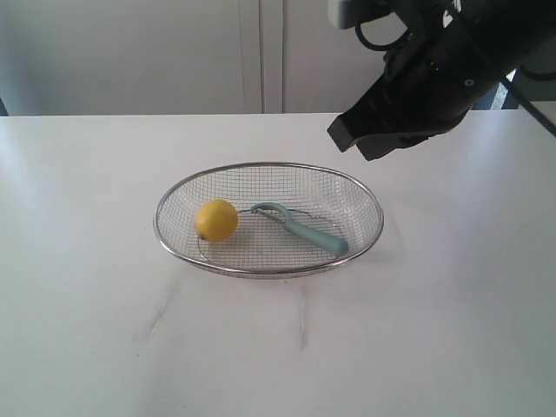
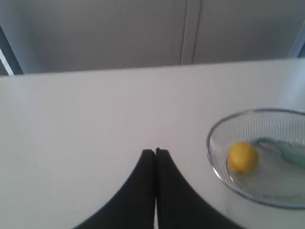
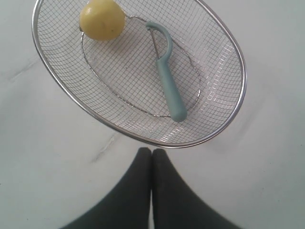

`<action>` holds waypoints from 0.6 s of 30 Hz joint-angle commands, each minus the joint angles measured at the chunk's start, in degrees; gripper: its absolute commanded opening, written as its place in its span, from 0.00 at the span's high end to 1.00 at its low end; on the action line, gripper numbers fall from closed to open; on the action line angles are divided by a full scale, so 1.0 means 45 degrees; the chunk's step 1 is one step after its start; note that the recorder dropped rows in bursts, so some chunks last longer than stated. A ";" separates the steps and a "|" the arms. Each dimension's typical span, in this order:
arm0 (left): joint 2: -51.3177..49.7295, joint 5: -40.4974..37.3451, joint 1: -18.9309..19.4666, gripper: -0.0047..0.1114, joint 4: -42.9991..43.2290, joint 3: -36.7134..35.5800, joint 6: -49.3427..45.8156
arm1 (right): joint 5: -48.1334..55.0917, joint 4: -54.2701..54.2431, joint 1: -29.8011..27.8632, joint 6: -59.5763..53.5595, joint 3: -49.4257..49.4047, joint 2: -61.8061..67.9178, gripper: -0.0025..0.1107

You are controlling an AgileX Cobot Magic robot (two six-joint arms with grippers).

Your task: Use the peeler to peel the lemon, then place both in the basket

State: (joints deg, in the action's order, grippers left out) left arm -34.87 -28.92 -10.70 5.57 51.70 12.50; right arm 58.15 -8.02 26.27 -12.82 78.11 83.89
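The lemon (image 1: 216,220) and peeler (image 1: 300,228) both lie in the basket (image 1: 269,272) mid-frame; whether it's peeled, I cannot tell. My left gripper (image 2: 155,151) and right gripper (image 3: 152,151) are clenched, empty.

table (image 1: 87,313) bare around basket (image 1: 269,274) | basket open-topped | inside: lemon (image 1: 216,220) beside peeler (image 1: 306,230)

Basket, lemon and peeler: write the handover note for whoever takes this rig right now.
Left gripper: shut, empty, over bare table beside the basket.
Right gripper: shut, empty, raised just outside the basket's rim.
Lemon and peeler: both lie in the basket, slightly apart, with the peeler's head toward the lemon.
Done: both sit in the basket.
Left: the lemon's skin looks whole and no peelings show, so peeling is probably not yet done. If so, lift both out, peel, then return them.
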 commanded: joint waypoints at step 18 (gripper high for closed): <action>0.3338 0.7623 0.1823 0.96 -0.0680 -0.6990 -0.0213 | -0.0087 0.0027 0.0004 0.0250 -0.0060 -0.0097 0.98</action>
State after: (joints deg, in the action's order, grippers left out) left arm -21.50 2.84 -2.68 1.00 23.55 11.72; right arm 58.15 -8.02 26.27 -11.96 78.11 83.89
